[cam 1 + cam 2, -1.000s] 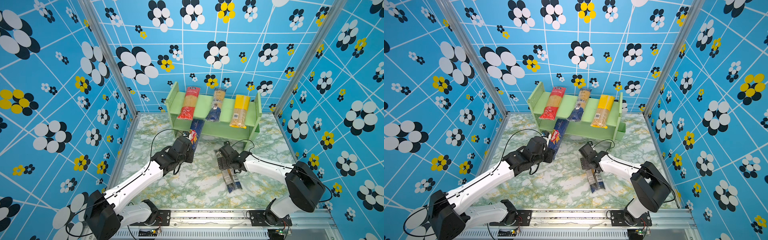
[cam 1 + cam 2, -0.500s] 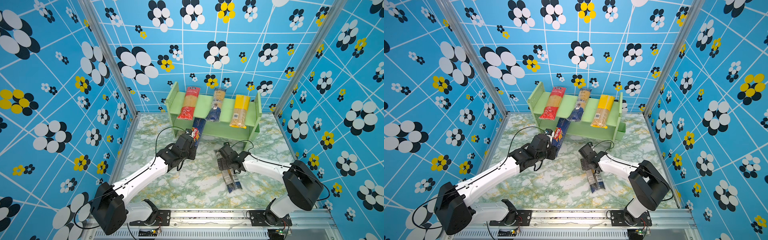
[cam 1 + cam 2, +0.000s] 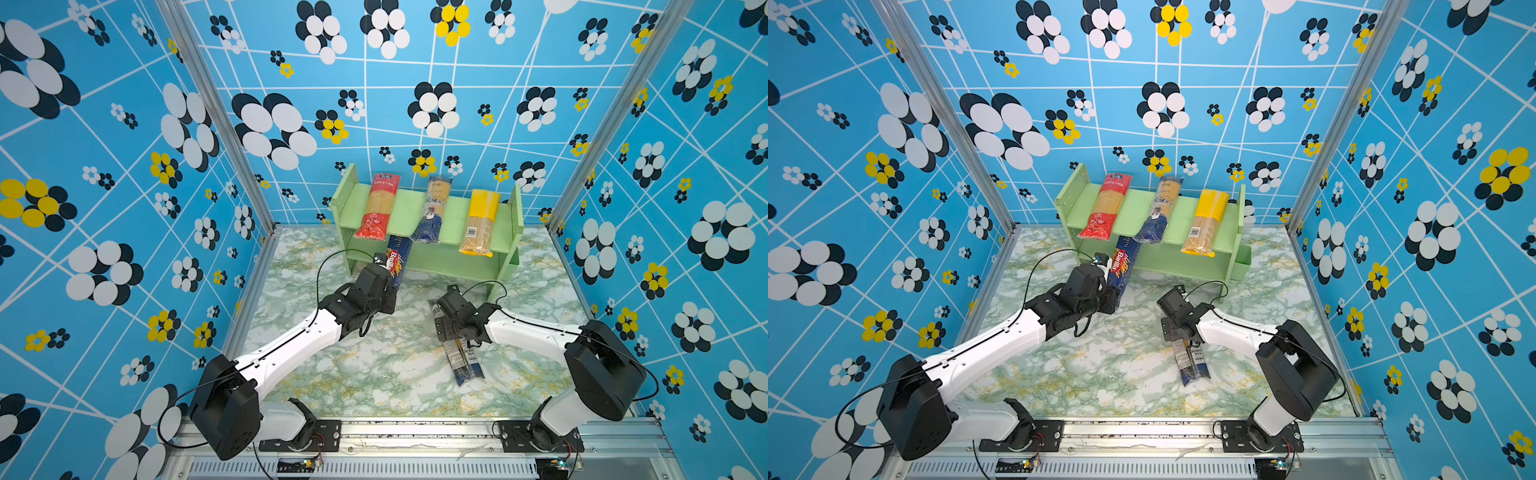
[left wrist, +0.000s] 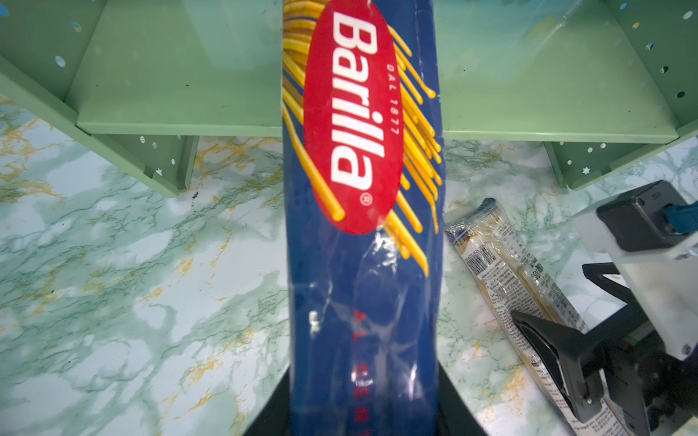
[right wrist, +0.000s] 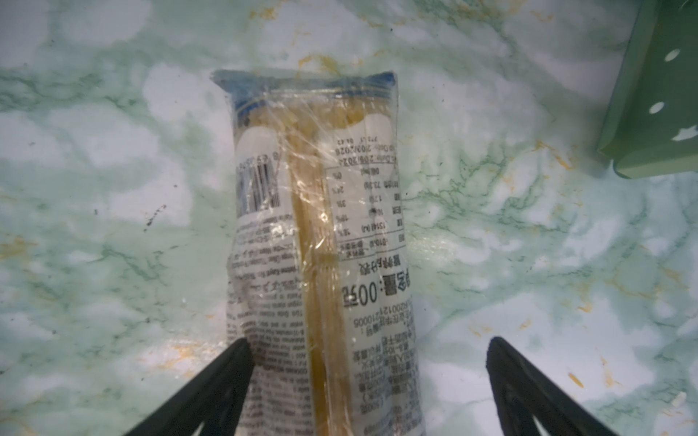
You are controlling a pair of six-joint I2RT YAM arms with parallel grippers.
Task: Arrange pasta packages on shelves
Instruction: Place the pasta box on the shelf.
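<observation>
In both top views the booth's walls (image 3: 124, 137) are bright blue panels printed with white lines and white, black and yellow flowers. The floor is a glossy green-and-white marble surface (image 3: 374, 374) veined with gold. The pale green shelf unit (image 3: 449, 262) stands against the back wall. Across its top tier (image 3: 409, 212) lie the red pack (image 3: 376, 208), the navy-ended clear pack (image 3: 432, 210) and the yellow-topped pack (image 3: 478, 222), their near ends overhanging its front edge. The left gripper (image 3: 388, 278) is clamped on the Barilla pack (image 3: 397, 259), which points in under that tier. The right gripper (image 3: 444, 326) sits over the labelled clear pack (image 3: 463, 361), which lies on the marble in front of the unit.

In the left wrist view, the Barilla pack crosses the front edge of the lower tier (image 4: 170, 75).

In the right wrist view, the jaws stand wide apart astride the labelled pack. One of the fingers (image 5: 211, 389) is at its edge and the other is clear of it.
</observation>
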